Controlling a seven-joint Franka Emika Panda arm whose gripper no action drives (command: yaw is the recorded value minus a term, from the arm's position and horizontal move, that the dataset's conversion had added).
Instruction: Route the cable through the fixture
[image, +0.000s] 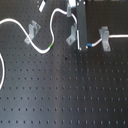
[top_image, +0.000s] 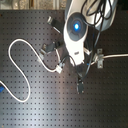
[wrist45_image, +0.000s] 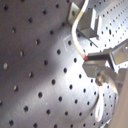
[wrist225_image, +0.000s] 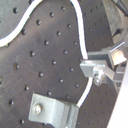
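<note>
The jaws are pinched shut on the white cable (wrist225_image: 80, 47), as both wrist views show, and the gripper (wrist225_image: 95, 70) is down low over the black table (image: 60, 95) full of little holes. The cable snakes across the table past small metal brackets (image: 33, 28), with a green band (image: 50, 48) and a blue band (image: 89, 46) on it. No words or labels can be read anywhere.

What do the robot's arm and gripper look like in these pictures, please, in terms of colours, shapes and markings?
In the second exterior view, the arm is a rounded white shell with a glowing blue round light on top and black cables looping behind it. Dark parts below lead to the gripper. In the first exterior view it shows as a dark, boxy column. In both wrist views the fingers look like grey metal.
</note>
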